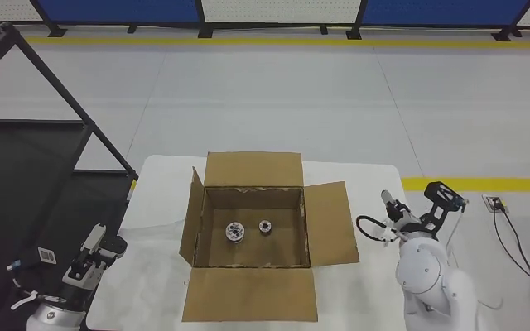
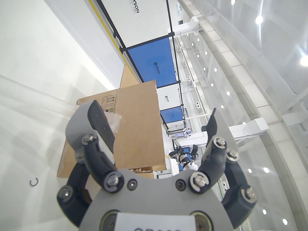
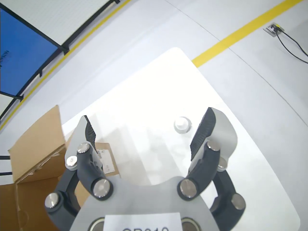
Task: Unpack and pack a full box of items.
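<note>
Both claws are spread wide and empty. Your left gripper (image 2: 154, 108) sits well off the box (image 1: 248, 294) on one side, and your right gripper (image 3: 148, 113) is near the opposite flap. The box is open with its flaps splayed. A bigger metal part (image 1: 235, 231) and a smaller metal part (image 1: 265, 226) sit close together on its floor. Looks like packing to me, so come down outside the walls with your right gripper, pinch the small white item on the table, then lift clear.

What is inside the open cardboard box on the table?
Two small round parts lie apart on the floor of the cardboard box: a silvery part and a darker ring. The floor right under the near wall is hidden.
</note>
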